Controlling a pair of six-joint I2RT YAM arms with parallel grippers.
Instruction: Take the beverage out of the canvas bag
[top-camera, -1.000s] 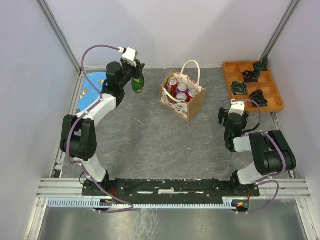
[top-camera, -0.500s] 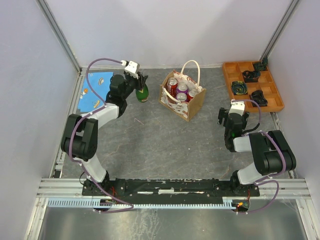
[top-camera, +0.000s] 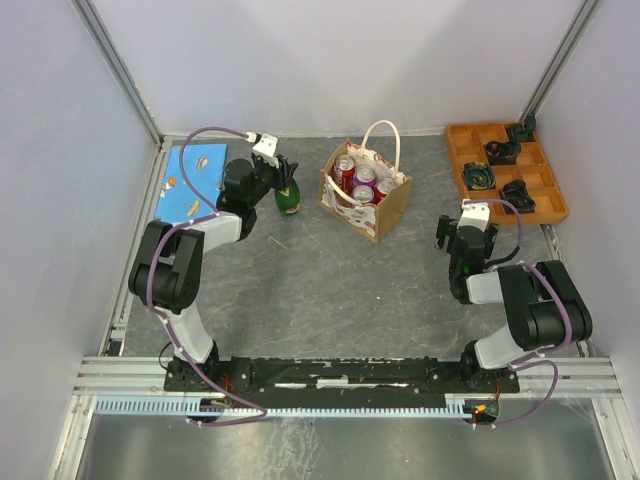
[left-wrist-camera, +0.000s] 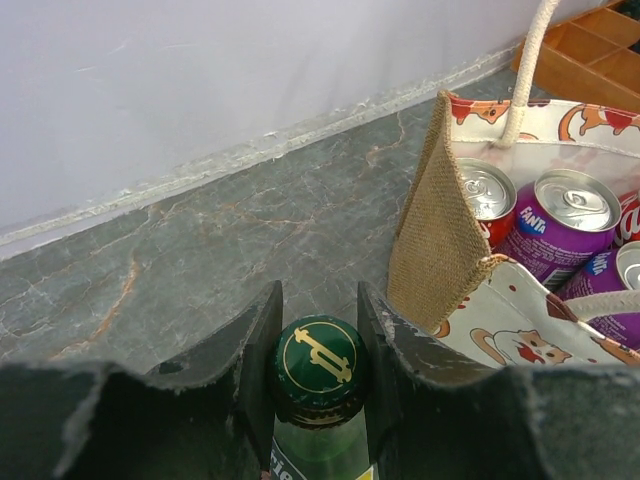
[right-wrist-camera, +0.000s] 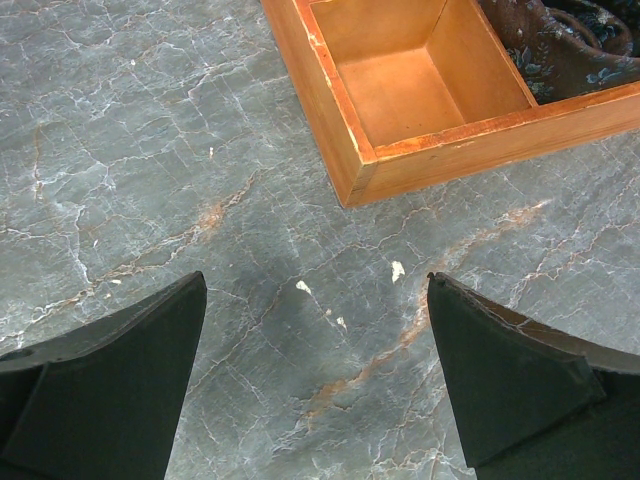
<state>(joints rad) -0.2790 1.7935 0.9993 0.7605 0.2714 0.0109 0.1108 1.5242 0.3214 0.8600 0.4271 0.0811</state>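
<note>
The left gripper (left-wrist-camera: 318, 300) is closed on the cap of the upright green bottle (left-wrist-camera: 320, 368), just outside the canvas bag (left-wrist-camera: 440, 235) at its nine o'clock. Soda cans (left-wrist-camera: 572, 205) sit inside the bag. The right gripper (right-wrist-camera: 315, 290) is open, at the bag's four o'clock.

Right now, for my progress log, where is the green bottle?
The green bottle is upright in the left gripper, left of centre in the top view, between the canvas bag and the blue mat.

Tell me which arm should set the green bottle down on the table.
Left. The left gripper is shut on the neck of the bottle, just left of the bag. The right gripper is open over the table by the tray, far from the bottle.
</note>
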